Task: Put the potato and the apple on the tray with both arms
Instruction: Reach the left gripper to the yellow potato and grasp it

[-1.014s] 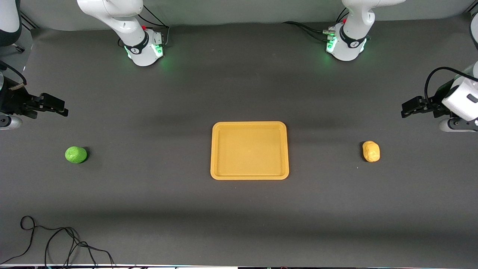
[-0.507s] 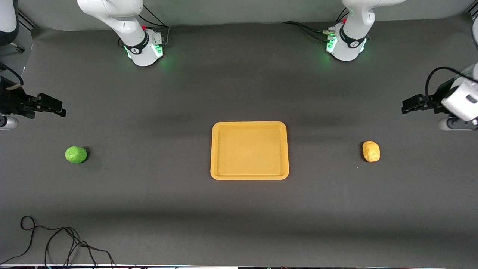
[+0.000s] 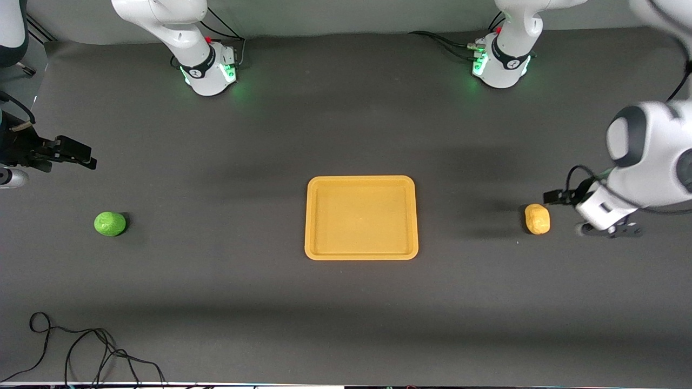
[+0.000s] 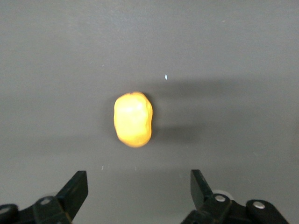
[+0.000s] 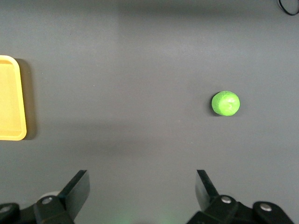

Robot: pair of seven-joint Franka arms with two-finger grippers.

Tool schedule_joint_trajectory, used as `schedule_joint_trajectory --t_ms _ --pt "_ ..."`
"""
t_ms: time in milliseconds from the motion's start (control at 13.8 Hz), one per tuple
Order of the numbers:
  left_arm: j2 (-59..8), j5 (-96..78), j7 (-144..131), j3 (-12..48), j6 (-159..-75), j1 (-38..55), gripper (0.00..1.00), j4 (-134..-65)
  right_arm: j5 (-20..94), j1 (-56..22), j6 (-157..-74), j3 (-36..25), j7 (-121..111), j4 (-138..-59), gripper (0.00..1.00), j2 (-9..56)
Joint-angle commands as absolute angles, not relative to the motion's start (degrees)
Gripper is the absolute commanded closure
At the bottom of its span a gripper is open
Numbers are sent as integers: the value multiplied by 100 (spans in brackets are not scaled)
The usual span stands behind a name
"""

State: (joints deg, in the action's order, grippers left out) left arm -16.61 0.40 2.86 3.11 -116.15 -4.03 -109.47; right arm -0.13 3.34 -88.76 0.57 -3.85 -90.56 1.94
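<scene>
Since a moment ago the left claw [image 3: 549, 197] has been swinging down to the frame's lower right, fingers spread, hanging just beside the bumpy yellow-tan oval potato [image 3: 537, 219] lying on the dark grey bench [image 3: 346, 302]. Mid-left, the right claw [image 3: 89, 161] is waiting, spread. Below it the round bright-green apple [image 3: 110, 223] is sitting well apart from the central orange-yellow rectangular plastic tray [image 3: 361, 254].

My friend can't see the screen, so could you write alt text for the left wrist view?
A potato lies alone on the dark table, seen from above. The left gripper hangs over the table beside it, its two black fingers spread open and not touching it.
</scene>
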Motion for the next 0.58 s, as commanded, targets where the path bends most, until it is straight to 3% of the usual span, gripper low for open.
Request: schedule_joint_trajectory --t_ms 0,290,507 --pt "-2239 97 431 316 -12311 -439 2 -11013 70 360 -8754 88 -264 -8886 0 264" --pt "-2619 97 500 316 -12708 -527 4 -11196 79 343 -8763 88 -281 -8912 0 281" --pt "-2952 97 1149 308 -12813 -781 14 -11224 79 343 -8789 88 -290 -8903 0 307"
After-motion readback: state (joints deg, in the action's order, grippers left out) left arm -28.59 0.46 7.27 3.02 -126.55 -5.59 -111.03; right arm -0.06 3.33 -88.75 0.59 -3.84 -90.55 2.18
